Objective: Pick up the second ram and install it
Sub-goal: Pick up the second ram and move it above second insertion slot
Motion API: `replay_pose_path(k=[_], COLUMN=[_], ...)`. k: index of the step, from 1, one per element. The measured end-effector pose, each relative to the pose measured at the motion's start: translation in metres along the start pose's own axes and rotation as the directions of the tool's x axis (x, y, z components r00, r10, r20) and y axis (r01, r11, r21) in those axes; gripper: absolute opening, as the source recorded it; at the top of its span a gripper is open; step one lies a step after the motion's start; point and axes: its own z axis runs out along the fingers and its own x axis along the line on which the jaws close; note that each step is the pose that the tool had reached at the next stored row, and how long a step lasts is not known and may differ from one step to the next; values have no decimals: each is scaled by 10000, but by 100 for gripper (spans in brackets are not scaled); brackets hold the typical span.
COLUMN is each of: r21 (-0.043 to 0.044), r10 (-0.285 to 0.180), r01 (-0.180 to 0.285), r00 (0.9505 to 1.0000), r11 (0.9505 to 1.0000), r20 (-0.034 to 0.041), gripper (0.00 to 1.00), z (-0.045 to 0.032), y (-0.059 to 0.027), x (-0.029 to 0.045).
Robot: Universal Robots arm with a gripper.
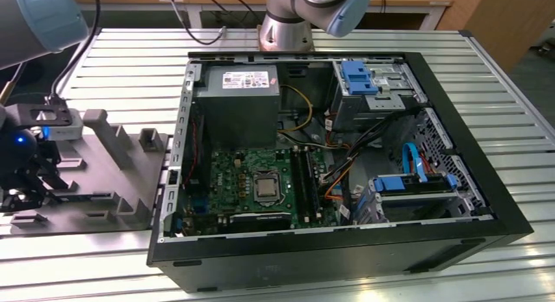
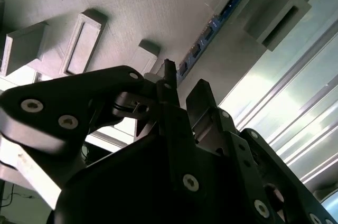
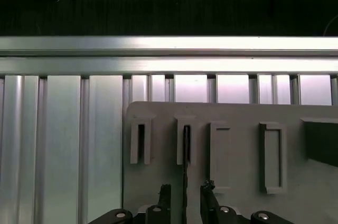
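The second ram [image 3: 186,147] stands on edge in a slot of the grey holder plate [image 3: 237,118]. In the second wrist view it shows as a dark blue-green stick [image 2: 222,15] with black chips, running away from my fingers. My gripper [image 3: 186,195] is open and straddles the stick's near end, one black fingertip [image 3: 165,195] on each side with a small gap to the board. In the second wrist view the gripper [image 2: 183,86] sits the same way. In the exterior view the gripper [image 1: 19,185] hangs low over the holder plate [image 1: 104,214] at the far left.
An open black computer case [image 1: 347,256] lies at the middle of the slatted metal table [image 1: 503,88]. Inside are the green motherboard [image 1: 234,178] with long black sockets [image 1: 303,178], a grey power supply [image 1: 236,100] and blue drive brackets [image 1: 357,78]. The arm's base [image 1: 286,29] stands behind the case.
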Motion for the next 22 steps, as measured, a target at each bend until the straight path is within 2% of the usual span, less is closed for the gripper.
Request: replay_pose_path(k=[7, 14, 17, 18, 22], r21=[-1, -1, -2, -1, -1], r10=[-19, -26, -29, -29, -33], r01=[19, 26, 29, 29, 33], r00=[10000, 10000, 10000, 10000, 10000], r11=[10000, 10000, 10000, 10000, 10000], r20=[-1, -1, 0, 0, 1], gripper=[36, 36, 34, 27, 26], z=[59, 61, 61, 61, 61], y=[21, 21, 21, 21, 22], x=[-3, -3, -3, -3, -3])
